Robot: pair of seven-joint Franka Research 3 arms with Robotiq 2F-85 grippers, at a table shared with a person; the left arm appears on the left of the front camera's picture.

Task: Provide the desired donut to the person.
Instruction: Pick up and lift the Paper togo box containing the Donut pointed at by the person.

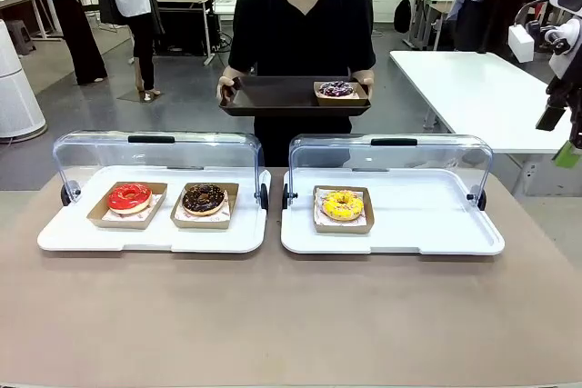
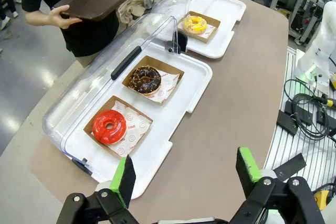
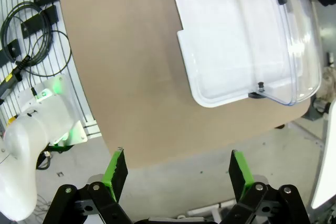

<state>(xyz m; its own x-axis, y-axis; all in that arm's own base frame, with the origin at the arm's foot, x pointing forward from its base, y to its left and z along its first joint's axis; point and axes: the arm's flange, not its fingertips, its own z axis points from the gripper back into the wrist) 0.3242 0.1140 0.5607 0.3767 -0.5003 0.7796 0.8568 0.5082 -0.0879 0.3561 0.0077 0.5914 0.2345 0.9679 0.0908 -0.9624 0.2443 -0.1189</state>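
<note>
Left jaws, right jaws wide apart, empty, clear lids (image 1: 159, 154) raised behind donuts (image 1: 129, 196), person (image 1: 303, 29) holding tray (image 1: 273, 95)

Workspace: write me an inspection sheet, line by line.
Surface: brown matte tabletop, no spills seen.
Job's things: white plastic left tray holds a red-glazed donut and a chocolate donut; matching right tray a yellow sprinkled donut; both clear lids raised. The person in black holds a dark brown serving tray bearing a purple-glazed donut.
Clutter: nothing seen.
Grippers: left claw open, right claw open, both raised, touching nothing.
Cables: black cables coiled beside the table.
Surroundings: white table, bystanders farther back.
</note>
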